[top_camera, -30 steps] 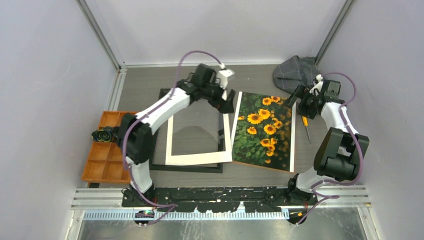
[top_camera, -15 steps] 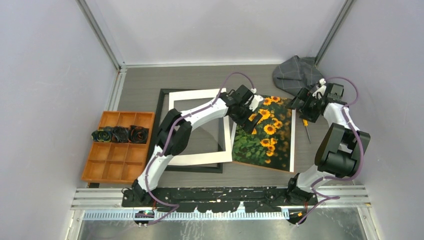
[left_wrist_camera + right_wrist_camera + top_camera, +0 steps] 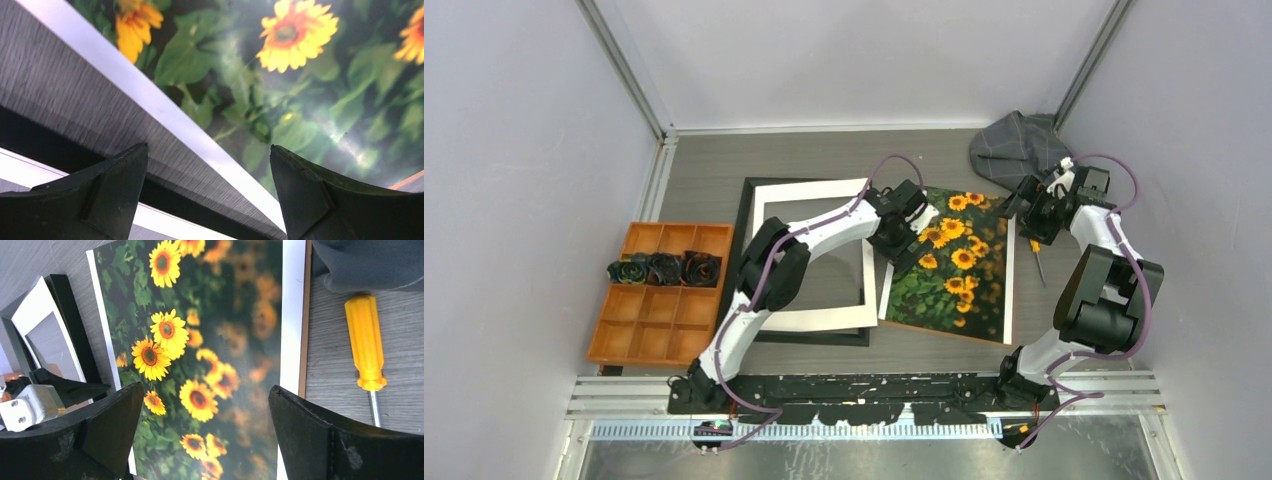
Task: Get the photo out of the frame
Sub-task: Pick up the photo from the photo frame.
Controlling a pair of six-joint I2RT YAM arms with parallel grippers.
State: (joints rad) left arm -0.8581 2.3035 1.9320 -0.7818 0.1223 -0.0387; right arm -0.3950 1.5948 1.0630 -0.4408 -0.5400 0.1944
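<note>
Photo [image 3: 949, 270] margin at 9 o'clock is the grab point — left jaws hang released over it; pinch print only, not board [image 3: 304, 340], and peel slowly. Right jaws released, empty, at photo's 1 o'clock corner. Photo lies face-up at 3 o'clock of frame [image 3: 814, 320] — long axis 12-to-6, top tipped toward 1.

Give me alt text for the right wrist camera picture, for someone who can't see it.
The sunflower photo lies face up below the open right pincer. A yellow-handled screwdriver and a grey cloth are on the picture's right side, and the black frame with its white mat is at the left edge.
</note>
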